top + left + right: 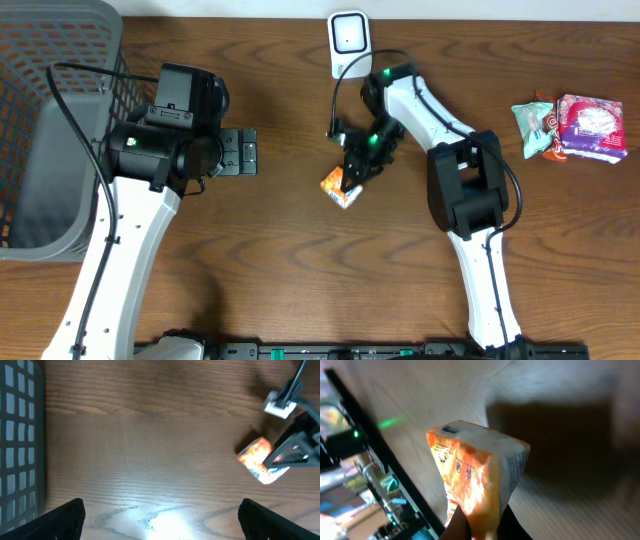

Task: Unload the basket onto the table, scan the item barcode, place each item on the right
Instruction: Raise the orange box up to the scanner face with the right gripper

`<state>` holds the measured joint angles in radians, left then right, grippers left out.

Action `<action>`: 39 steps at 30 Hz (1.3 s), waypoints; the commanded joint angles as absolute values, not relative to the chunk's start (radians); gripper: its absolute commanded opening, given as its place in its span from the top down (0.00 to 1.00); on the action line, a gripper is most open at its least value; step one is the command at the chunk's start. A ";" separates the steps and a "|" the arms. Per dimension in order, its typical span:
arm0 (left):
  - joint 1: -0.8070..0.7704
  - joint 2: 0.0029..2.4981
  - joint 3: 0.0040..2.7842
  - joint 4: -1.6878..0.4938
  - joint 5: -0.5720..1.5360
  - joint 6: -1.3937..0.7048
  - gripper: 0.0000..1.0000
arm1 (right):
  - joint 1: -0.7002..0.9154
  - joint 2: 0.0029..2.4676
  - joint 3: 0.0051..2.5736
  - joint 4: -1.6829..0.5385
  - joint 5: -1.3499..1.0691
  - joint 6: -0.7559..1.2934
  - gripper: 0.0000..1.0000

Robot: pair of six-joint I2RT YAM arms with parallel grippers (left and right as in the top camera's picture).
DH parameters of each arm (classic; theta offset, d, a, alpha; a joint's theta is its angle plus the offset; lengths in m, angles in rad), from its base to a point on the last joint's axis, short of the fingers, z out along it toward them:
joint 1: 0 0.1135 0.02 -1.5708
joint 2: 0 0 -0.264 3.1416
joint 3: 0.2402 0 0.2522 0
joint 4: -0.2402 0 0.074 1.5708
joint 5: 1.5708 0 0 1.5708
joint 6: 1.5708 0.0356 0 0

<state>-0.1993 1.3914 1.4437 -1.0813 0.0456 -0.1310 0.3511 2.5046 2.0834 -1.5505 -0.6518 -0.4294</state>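
Overhead: right gripper (353,178) is clamped on a small orange packet (340,188) at mid-table. That puts it roughly 6 o'clock from the white scanner (348,38), which sits at the 12 o'clock edge of the table (300,280). The packet is tilted, looks lifted off the wood, and is well apart from the scanner.

The pinch is at 1 end of the pack, I'd guess to leave the printed faces free for the scanner. Right wrist view shows an orange face with small print and a white side panel. It's too blurred to tell if a barcode is there.

Left gripper (240,152) is wide open and holding nothing. It's parked at 9 o'clock from the packet, near the grey basket (40,100), so clear of the scan path.

More snack packs (570,127) lie at 3 o'clock.

Judgement: item is picked, scan not yet done. Next move needs the barcode face turned toward the scanner window and brought closer.
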 commanded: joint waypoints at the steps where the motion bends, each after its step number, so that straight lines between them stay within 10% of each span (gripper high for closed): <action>1: -0.200 1.387 1.442 -1.085 0.037 -0.133 0.02 | 0.319 2.506 2.204 -1.572 -0.621 -0.337 0.99; 16: -0.200 1.387 1.442 -1.085 0.037 -0.133 0.02 | 0.353 2.506 2.647 -1.390 0.216 0.109 0.99; 39: -0.200 1.387 1.442 -1.085 0.037 -0.133 0.02 | 0.394 2.507 2.510 -0.811 0.264 0.119 0.99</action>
